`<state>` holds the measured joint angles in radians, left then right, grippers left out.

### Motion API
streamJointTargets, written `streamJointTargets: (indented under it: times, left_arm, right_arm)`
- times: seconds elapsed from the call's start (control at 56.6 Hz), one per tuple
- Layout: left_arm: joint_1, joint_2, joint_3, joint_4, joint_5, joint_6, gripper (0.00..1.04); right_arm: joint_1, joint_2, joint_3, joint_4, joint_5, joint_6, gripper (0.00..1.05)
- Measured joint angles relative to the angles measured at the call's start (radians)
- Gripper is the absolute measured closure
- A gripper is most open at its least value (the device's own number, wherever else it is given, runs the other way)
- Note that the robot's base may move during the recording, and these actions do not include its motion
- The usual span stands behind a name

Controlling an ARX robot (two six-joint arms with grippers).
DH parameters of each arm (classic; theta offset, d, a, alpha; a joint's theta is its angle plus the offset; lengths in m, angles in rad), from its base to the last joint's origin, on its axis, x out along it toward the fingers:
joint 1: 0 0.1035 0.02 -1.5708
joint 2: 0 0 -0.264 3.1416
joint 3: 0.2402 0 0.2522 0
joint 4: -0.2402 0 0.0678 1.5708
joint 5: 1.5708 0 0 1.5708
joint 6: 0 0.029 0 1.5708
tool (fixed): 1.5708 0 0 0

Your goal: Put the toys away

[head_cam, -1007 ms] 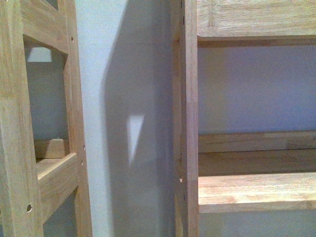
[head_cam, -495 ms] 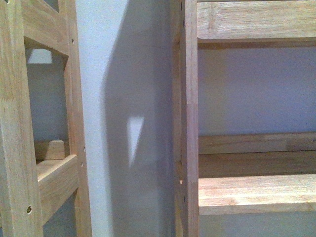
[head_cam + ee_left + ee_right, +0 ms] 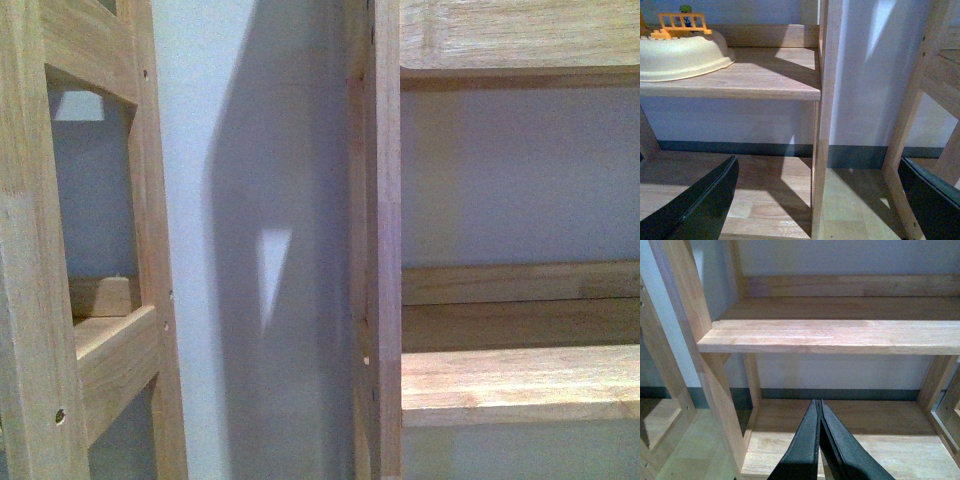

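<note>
Right now the robot is facing two wooden racks with a white wall (image 3: 250,120) between them. No plush toy is showing in any view, so where it is lying cannot be told.

On the left wrist view, the left fingers (image 3: 820,200) are standing wide apart, one dark finger at each side, and they are holding nothing. They are probably open like that so they are ready to take something. Past them a shelf (image 3: 765,75) is carrying a cream tub (image 3: 680,57) with a small orange fence piece (image 3: 682,25) on top of it.

On the right wrist view, the right fingers (image 3: 819,440) are pressing together with nothing between them. They are pointing at a bare shelf (image 3: 840,335) and at a lower board (image 3: 880,435).

An upright post (image 3: 826,115) is standing straight ahead of the open fingers, so it could be getting in the way of a reach.
</note>
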<state>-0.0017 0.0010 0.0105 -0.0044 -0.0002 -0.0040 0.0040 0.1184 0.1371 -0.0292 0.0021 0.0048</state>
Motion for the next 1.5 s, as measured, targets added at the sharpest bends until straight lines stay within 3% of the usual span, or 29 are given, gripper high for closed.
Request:
streamJointTargets:
  times: [1.06,1.501]
  left_arm:
    - [0.0,0.0,0.0,0.0,0.0,0.0,0.06]
    - [0.0,0.0,0.0,0.0,0.0,0.0,0.06]
  right_arm:
    - [-0.002,-0.109,-0.123,0.025,-0.002,-0.001,1.01]
    - [-0.002,-0.109,-0.123,0.025,-0.003,-0.002,0.27]
